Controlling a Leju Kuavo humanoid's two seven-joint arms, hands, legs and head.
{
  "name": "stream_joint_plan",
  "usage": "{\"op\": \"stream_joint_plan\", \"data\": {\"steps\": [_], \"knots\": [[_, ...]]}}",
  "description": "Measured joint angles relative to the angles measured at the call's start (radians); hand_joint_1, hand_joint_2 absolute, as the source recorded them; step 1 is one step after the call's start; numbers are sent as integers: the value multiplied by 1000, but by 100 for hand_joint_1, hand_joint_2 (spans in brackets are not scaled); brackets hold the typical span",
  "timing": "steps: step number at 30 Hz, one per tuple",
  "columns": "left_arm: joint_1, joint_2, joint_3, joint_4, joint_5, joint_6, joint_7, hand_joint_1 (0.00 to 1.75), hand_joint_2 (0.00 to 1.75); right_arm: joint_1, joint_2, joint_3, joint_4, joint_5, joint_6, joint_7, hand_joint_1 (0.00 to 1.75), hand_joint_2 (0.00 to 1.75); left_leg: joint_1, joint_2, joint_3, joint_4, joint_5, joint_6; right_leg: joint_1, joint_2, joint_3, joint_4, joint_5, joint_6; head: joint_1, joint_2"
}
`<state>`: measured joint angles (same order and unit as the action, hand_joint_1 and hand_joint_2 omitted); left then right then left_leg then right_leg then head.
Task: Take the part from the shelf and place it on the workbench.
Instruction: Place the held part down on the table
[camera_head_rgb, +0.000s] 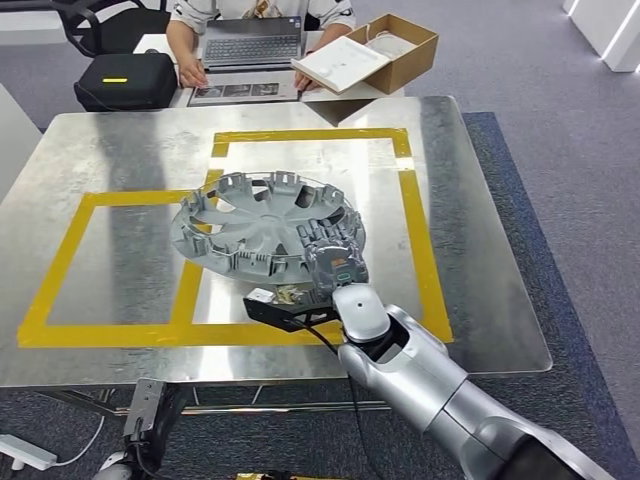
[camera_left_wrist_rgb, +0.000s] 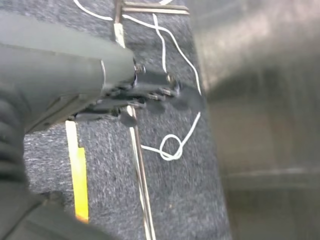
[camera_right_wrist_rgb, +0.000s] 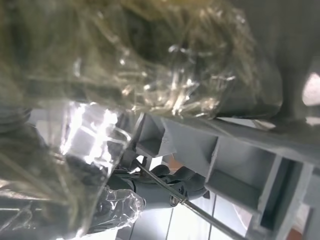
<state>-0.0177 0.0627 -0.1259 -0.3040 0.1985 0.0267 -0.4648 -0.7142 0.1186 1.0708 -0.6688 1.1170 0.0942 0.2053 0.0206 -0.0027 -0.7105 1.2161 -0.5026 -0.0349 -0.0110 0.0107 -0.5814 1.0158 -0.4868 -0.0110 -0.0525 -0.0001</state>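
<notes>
Below the shiny metal workbench (camera_head_rgb: 90, 150), the left hand (camera_left_wrist_rgb: 151, 95) hangs over grey carpet with a white cable (camera_left_wrist_rgb: 171, 147), fingers straight, empty. On the workbench, the round grey plastic wheel cover (camera_head_rgb: 256, 225) straddles yellow tape (camera_head_rgb: 185, 290). The right hand (camera_head_rgb: 332, 258) grips its rim at five o'clock; the wrist view shows fingers (camera_right_wrist_rgb: 166, 182) under ribbing. A person's hand (camera_head_rgb: 190, 72) rests by a laptop beyond the workbench.

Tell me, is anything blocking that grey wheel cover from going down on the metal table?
Nothing visible does. The right hand grips the wheel cover at its near rim, over the metal workbench. The yellow tape beneath lies flat, and the cardboard box sits beyond the far edge.
</notes>
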Motion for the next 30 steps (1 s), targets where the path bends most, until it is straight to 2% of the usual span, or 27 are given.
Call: {"op": "stream_joint_plan", "data": {"steps": [2,3,6,8,9,11,12,13,14,15,17,18,19,21,23,25,27,28,29,30], "knots": [[1,0,5,0,-3,0,-4,0,0,-2,-3,-1,-2,-6,11,-3,0,0,-1,0,62,-127,54,7,2,2,3,1,-4,6,0,0],[1,0,6,0,-5,0,-6,0,0,-3,-5,-2,-3,-10,16,-6,0,0,-3,0,82,-169,63,11,4,2,2,1,-5,10,1,0],[0,-1,11,0,-9,-1,-12,0,0,-4,-10,-2,-5,-25,37,-23,0,0,-5,-1,93,-199,58,24,6,1,0,-4,-5,26,2,0],[0,-2,18,0,-10,-1,-14,0,0,-8,-14,-2,-5,-36,47,-37,0,0,-3,0,98,-207,62,37,5,-2,-11,18,-24,38,4,0],[0,-3,21,0,-11,-2,-14,0,0,-11,-17,-2,-5,-40,49,-43,0,0,-1,0,101,-211,63,43,4,-2,-30,60,-48,43,6,0],[0,-5,26,0,-11,-1,-14,0,0,-15,-26,-2,-5,-46,50,-55,0,0,-2,0,101,-212,63,48,3,-3,-96,196,-110,49,9,0],[1,-6,28,0,-11,-1,-14,0,0,-15,-31,-1,-5,-48,51,-60,0,0,-2,0,101,-212,63,48,3,-3,-127,256,-129,51,9,0],[1,-6,29,0,-11,-1,-14,0,0,-15,-35,0,-5,-48,52,-65,0,0,-2,0,102,-212,63,49,3,-3,-144,285,-130,52,9,0],[1,-6,31,0,-11,-1,-14,0,0,-15,-39,0,-5,-48,54,-69,0,0,-2,0,102,-212,63,49,2,-3,-141,272,-111,52,9,0],[1,-7,33,0,-11,-1,-14,0,0,-17,-42,1,-5,-48,57,-75,0,0,-2,0,103,-211,63,48,2,-4,-118,220,-77,51,9,0],[1,-7,38,0,-11,-1,-14,0,0,-25,-49,4,-5,-43,63,-95,0,0,-4,-1,103,-209,61,42,1,-7,-47,77,-16,47,9,0],[1,-6,42,0,-11,-1,-14,0,0,-31,-53,6,-6,-39,67,-107,0,0,-6,-1,101,-207,62,37,1,-8,-21,28,-2,42,8,0],[2,-6,46,0,-11,-1,-14,0,0,-37,-59,11,-6,-35,70,-119,0,0,-8,-2,99,-206,63,31,2,-8,-8,3,2,38,8,0],[5,-5,52,0,-11,-1,-15,0,0,-46,-71,22,-8,-24,73,-136,0,0,-7,-2,97,-207,67,20,4,-6,-7,-2,4,25,6,0],[7,-5,54,1,-12,-1,-16,0,0,-54,-83,35,-10,-15,71,-142,0,0,-4,-1,90,-193,53,11,2,-5,-7,-5,9,12,5,0],[10,-5,55,2,-12,-1,-17,0,0,-62,-93,47,-13,-11,67,-145,0,0,-2,0,51,-103,-1,4,0,-5,-6,-8,12,3,2,0],[13,-5,56,4,-13,-1,-18,0,0,-66,-102,57,-13,-9,64,-147,0,0,-1,0,-10,30,-60,-1,2,-5,-6,-7,11,0,1,0],[14,-5,58,4,-14,-1,-20,0,0,-66,-107,63,-13,-8,64,-149,0,0,-1,0,-29,69,-68,-2,3,-5,-5,-7,10,-1,1,0],[15,-5,60,5,-15,-1,-21,0,0,-67,-113,70,-13,-5,64,-151,0,0,-1,0,-31,71,-55,-1,3,-4,-5,-7,9,-1,1,0],[16,-5,62,6,-17,-1,-23,0,0,-68,-119,75,-14,-3,64,-154,0,0,-1,0,-15,36,-26,1,3,-3,-3,-7,9,0,1,0]]}}
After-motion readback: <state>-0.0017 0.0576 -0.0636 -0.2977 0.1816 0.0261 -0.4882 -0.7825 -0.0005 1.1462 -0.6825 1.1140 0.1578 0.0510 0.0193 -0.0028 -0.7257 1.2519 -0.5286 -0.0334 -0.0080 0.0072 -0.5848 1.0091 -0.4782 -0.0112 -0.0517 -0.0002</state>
